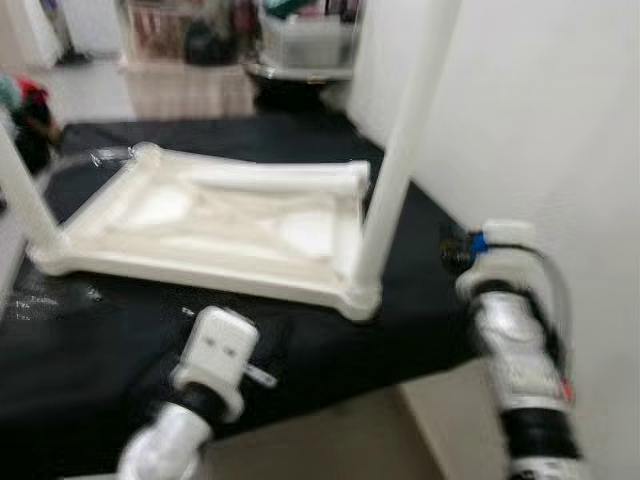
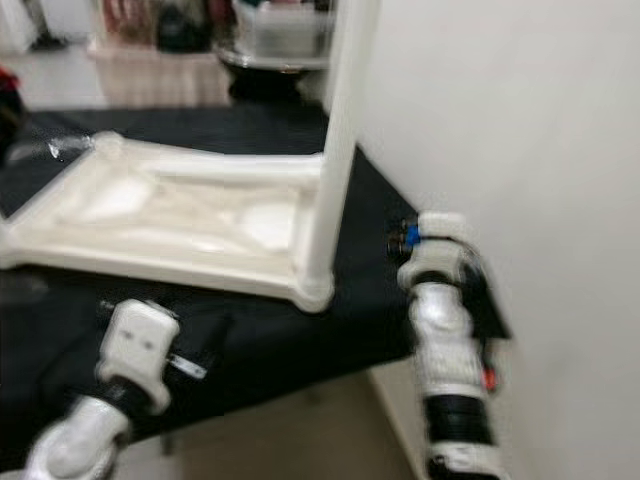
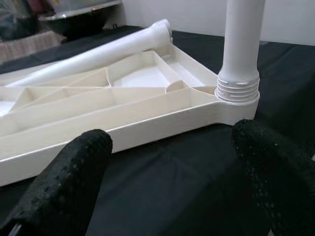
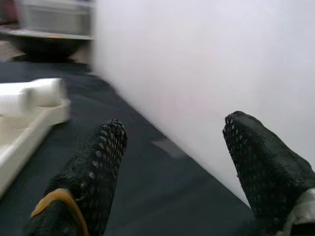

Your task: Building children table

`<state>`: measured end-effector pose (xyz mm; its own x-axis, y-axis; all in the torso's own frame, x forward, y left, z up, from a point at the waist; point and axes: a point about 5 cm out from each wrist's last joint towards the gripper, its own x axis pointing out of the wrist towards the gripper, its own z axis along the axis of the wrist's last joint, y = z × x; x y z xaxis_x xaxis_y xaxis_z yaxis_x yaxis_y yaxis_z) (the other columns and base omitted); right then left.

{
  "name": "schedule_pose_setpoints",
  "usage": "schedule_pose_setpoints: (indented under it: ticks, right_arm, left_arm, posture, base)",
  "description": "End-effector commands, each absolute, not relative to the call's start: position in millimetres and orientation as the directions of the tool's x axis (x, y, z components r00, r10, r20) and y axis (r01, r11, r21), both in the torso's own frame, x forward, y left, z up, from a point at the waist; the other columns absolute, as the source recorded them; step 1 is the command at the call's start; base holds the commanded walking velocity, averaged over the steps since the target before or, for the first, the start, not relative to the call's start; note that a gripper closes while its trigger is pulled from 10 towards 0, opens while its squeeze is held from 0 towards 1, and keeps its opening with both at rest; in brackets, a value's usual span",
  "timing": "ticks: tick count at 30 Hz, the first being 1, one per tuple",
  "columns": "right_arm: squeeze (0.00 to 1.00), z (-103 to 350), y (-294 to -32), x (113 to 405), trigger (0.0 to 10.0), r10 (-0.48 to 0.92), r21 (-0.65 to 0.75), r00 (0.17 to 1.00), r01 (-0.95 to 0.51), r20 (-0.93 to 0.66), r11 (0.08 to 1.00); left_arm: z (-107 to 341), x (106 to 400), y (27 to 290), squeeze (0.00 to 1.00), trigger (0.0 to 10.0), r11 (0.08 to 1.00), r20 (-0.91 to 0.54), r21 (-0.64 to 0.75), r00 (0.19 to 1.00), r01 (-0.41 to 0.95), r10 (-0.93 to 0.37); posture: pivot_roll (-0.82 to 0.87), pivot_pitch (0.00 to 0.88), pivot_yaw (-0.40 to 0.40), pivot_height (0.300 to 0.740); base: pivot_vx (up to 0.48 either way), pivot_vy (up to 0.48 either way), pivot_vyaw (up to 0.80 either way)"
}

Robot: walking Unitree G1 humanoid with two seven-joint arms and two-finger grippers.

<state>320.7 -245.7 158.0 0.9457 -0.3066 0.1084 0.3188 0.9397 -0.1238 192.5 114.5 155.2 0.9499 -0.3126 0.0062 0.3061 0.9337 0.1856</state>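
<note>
A white plastic table top [image 1: 210, 225] lies upside down on a black cloth [image 1: 90, 350], its ribbed underside up. One white leg [image 1: 400, 150] stands upright, screwed into the near right corner [image 3: 238, 93]. Another leg [image 1: 18, 195] rises at the near left corner. A loose leg [image 3: 98, 54] lies across the far side of the top. My left gripper [image 3: 172, 172] is open just in front of the top's near edge, close to the screwed leg. My right gripper [image 4: 172, 157] is open over the cloth, between the top's right side and the wall, holding nothing.
A white wall [image 1: 540, 120] runs close along the right side. The cloth-covered surface ends at a front edge [image 1: 330, 395] with floor below. At the back stand a dark bowl [image 1: 290, 80] and storage boxes [image 1: 305, 40]. Clear plastic wrap [image 1: 100, 155] lies at the far left.
</note>
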Motion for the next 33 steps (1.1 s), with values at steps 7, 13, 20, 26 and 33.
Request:
schedule_pose_setpoints:
  ticks: [7, 13, 20, 26, 33]
  right_arm:
    - [0.00, 145, -237, 317, 10.0, -0.279, -0.077, 0.959, 0.283, 0.057, 0.956]
    - [0.00, 144, -228, 319, 10.0, -0.191, -0.039, 0.981, 0.193, 0.045, 0.980]
    - [0.00, 126, -242, 318, 10.0, -0.106, -0.029, 0.994, 0.105, -0.025, 0.994]
    - [0.06, 124, -281, 313, 10.0, 0.004, -0.005, 0.997, -0.004, -0.083, 1.000]
    - [1.00, 135, -307, 308, 10.0, 0.119, 0.037, 0.987, -0.116, -0.108, 0.993]
  left_arm:
    - [153, 192, 113, 0.00, 10.0, 0.929, -0.013, 0.195, 0.948, 0.314, -0.318]
    - [152, 193, 113, 0.00, 10.0, 0.928, -0.016, 0.198, 0.948, 0.315, -0.318]
    - [150, 192, 112, 0.00, 10.0, 0.925, -0.024, 0.192, 0.944, 0.329, -0.330]
    - [148, 190, 113, 0.00, 10.0, 0.919, -0.039, 0.184, 0.937, 0.349, -0.348]
    - [146, 188, 111, 0.00, 10.0, 0.915, -0.047, 0.176, 0.931, 0.364, -0.362]
  posture:
    - [0.05, 0.040, -0.068, 0.740]
    - [0.06, 0.039, -0.071, 0.740]
    - [0.06, 0.044, -0.069, 0.740]
    - [0.06, 0.053, -0.062, 0.740]
    - [0.06, 0.056, -0.053, 0.740]
  base:
    - [0.000, 0.000, 0.00]
    - [0.000, 0.000, 0.00]
    - [0.000, 0.000, 0.00]
    - [0.000, 0.000, 0.00]
    - [0.000, 0.000, 0.00]
